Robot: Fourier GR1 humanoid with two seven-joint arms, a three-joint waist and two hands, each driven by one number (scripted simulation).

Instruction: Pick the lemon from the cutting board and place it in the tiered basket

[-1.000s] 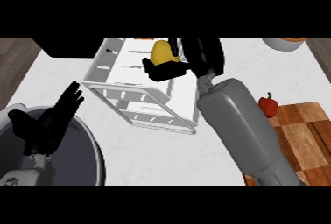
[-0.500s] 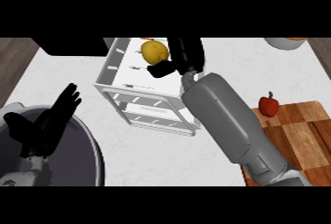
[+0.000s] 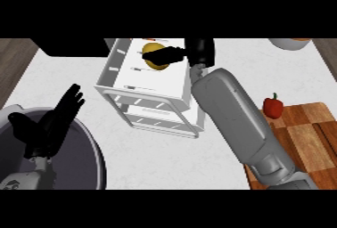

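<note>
Above the white counter (image 3: 164, 156), my right hand (image 3: 187, 52) is open over the lemon (image 3: 153, 62) in the tiered basket (image 3: 141, 89); my left hand (image 3: 52, 120) rests open at the lower left.

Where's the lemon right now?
In the head view the lemon is at top centre, under the right hand on the top tier of the white basket, far from the cutting board at lower right.

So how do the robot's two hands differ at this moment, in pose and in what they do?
The right hand is over the tiered basket, fingers open over the released lemon; the left hand holds nothing. The right hand reaches far across the counter; the left hand rests open, fingers up, over the grey pan. Both are black.
</note>
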